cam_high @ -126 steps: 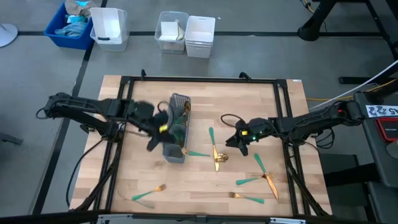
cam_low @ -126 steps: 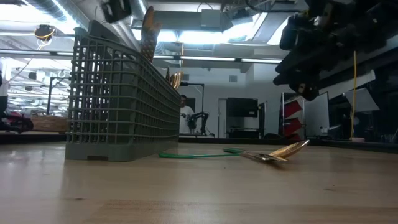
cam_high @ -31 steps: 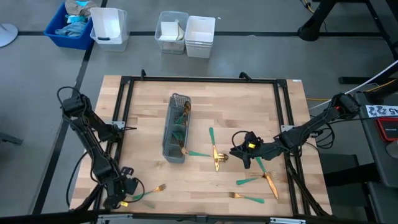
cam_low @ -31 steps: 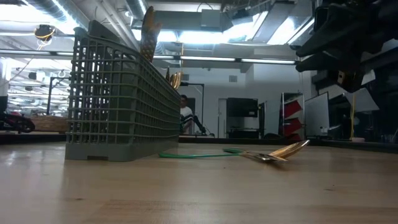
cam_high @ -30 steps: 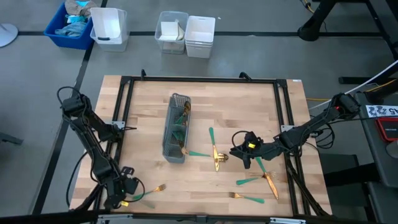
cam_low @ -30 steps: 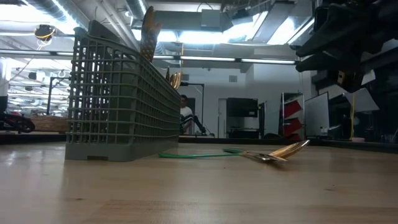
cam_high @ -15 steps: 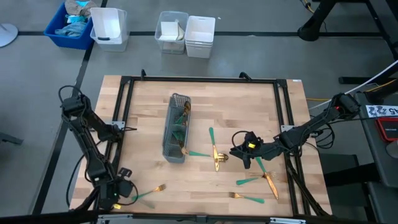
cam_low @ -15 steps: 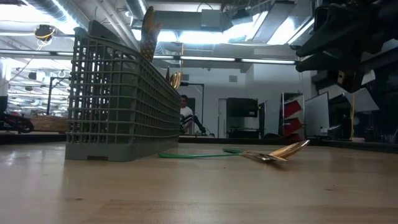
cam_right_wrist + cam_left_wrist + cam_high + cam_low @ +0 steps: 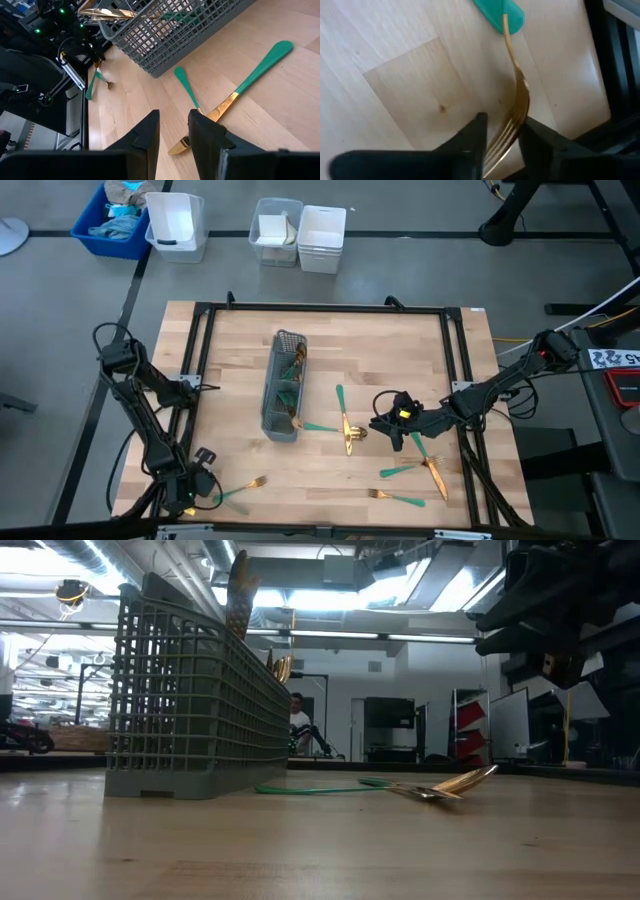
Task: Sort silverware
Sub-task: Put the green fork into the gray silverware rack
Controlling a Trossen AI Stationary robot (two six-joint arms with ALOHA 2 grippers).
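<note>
Gold-headed, teal-handled silverware lies scattered on the wooden table. My left gripper (image 9: pixel 192 492) is at the near left corner, closing on a fork (image 9: pixel 512 75) whose teal handle (image 9: pixel 500 15) points away from it. A second fork (image 9: pixel 250 483) lies just to the right. My right gripper (image 9: pixel 393 432) hovers open and empty right of centre, above a knife (image 9: pixel 235 95) and a spoon (image 9: pixel 450 783). The grey mesh caddy (image 9: pixel 283 385) holds several pieces standing upright. My left gripper has the fork's gold tined head (image 9: pixel 507 142) between its two fingers (image 9: pixel 472 137), which come from above, one at each side edge of the head. The fork lies flat on the table, its handle stretched out beyond the fingertips.
More silverware lies near the right: a crossed group (image 9: pixel 420 460) and a fork (image 9: pixel 395 498) by the near edge. A black frame (image 9: pixel 200 340) runs around the tabletop. White bins (image 9: pixel 320 235) and a blue bin (image 9: pixel 110 225) stand on the floor beyond the far edge.
My left arm has moved from beside the caddy down to the near left corner, its gripper now at the fork there. The silverware and the caddy have not moved.
</note>
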